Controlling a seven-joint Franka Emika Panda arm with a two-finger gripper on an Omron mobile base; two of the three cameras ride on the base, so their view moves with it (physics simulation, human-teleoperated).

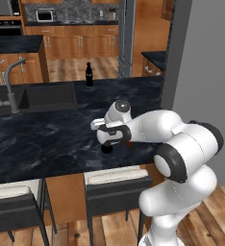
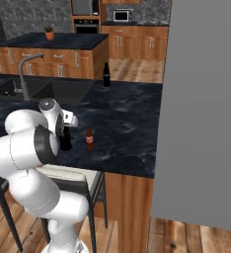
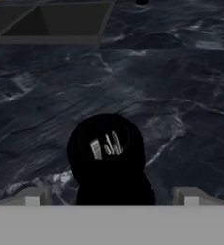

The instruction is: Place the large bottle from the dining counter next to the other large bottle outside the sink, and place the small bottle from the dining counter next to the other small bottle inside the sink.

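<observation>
1. Step in hand, as I judge it: the approach to the first pick, the large bottle (image 3: pixel 109 162) on the dining desk (image 1: pixel 47 144). No bottle has been carried to the sink side from this end of the desk.
2. Claw (image 3: pixel 111 197): poised above the large bottle, looking down on its cap. The two fingertips (image 3: pixel 33 196) stand wide apart, one on either side of the dark body, apparently clear of it. Nothing is held.
3. Large bottle: black, upright, near the front edge of the desk above the stools. In the right base view it stands just behind the wrist (image 2: pixel 65 138).
4. Small bottle (image 2: pixel 90 139): amber with a red label, upright, just beside the large one and apart from it.
5. Other large bottle (image 1: pixel 89 74): black, upright at the far edge of the desk, beside the sink (image 1: pixel 47 96) and outside the basin. This marks the drop spot.
6. The other small bottle, meant to be inside the sink, cannot be made out from these angles.
7. Next move calls for: lower the claw until the fingers bracket the body or neck, keep centred over the cap, then close and lift straight up.
8. Risk, judged: the small bottle is close by; a sideways drift on descent could knock it over.
</observation>
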